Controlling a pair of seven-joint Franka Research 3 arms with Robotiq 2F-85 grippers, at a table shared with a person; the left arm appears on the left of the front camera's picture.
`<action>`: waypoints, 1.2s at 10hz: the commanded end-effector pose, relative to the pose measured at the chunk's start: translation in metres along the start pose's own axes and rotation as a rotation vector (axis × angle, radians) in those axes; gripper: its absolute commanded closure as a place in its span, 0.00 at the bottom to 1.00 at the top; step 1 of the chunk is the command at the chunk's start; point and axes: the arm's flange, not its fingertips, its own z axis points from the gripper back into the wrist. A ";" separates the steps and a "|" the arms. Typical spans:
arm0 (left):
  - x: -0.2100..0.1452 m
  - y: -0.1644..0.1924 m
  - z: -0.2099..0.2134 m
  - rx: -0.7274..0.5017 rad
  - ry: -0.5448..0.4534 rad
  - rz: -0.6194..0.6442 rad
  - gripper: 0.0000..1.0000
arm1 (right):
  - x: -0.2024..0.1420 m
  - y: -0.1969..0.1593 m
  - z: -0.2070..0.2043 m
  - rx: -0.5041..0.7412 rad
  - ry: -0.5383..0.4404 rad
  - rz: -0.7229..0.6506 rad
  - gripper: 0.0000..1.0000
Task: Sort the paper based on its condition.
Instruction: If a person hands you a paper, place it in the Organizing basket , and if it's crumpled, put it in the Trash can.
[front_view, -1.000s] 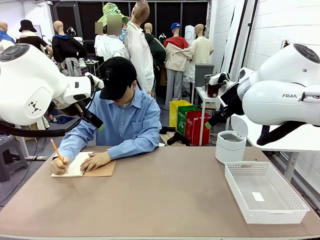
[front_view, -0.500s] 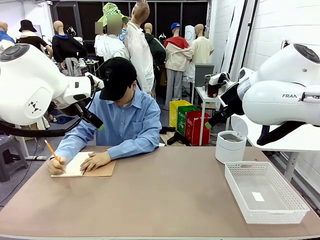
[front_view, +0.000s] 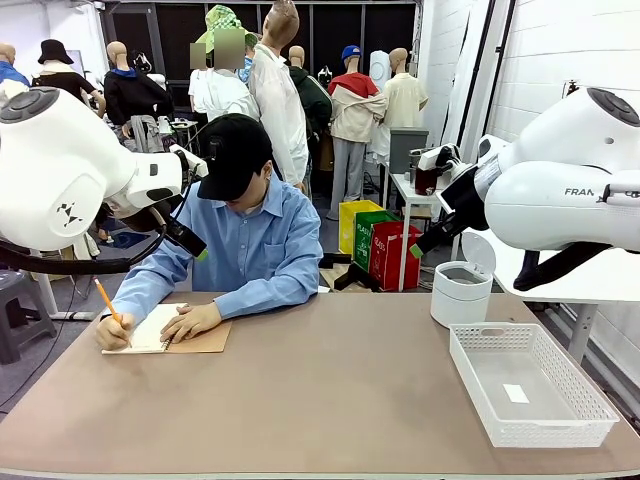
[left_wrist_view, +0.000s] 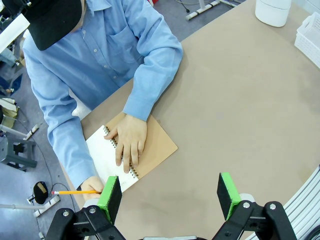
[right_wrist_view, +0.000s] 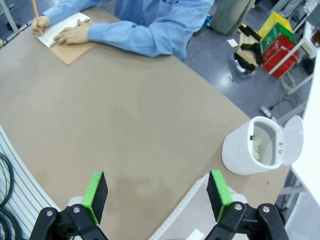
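1. I see a person (front_view: 245, 235) writing in a notebook (front_view: 150, 328) on the table.
2. My left gripper (left_wrist_view: 170, 192) stands wide open, holding nothing.
3. My right gripper (right_wrist_view: 156, 192) is fully open too, also empty.
4. Flat paper (front_view: 516, 394) lies in the white basket (front_view: 535, 432).

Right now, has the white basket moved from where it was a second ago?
No, the basket sits in the same spot on the table, just in front of the white bin.

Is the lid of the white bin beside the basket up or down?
Up: the lid stands swung out to one side of the white bin, whose mouth is uncovered, with crumpled white wads visible inside.
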 end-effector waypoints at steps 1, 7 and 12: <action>0.000 0.000 0.000 0.000 0.000 -0.004 0.00 | 0.001 0.000 0.001 0.001 0.000 0.000 0.00; 0.000 0.000 0.000 0.000 0.000 -0.004 0.00 | 0.001 0.000 0.001 0.001 0.000 0.000 0.00; 0.000 0.000 0.000 0.000 0.000 -0.004 0.00 | 0.001 0.000 0.001 0.001 0.000 0.000 0.00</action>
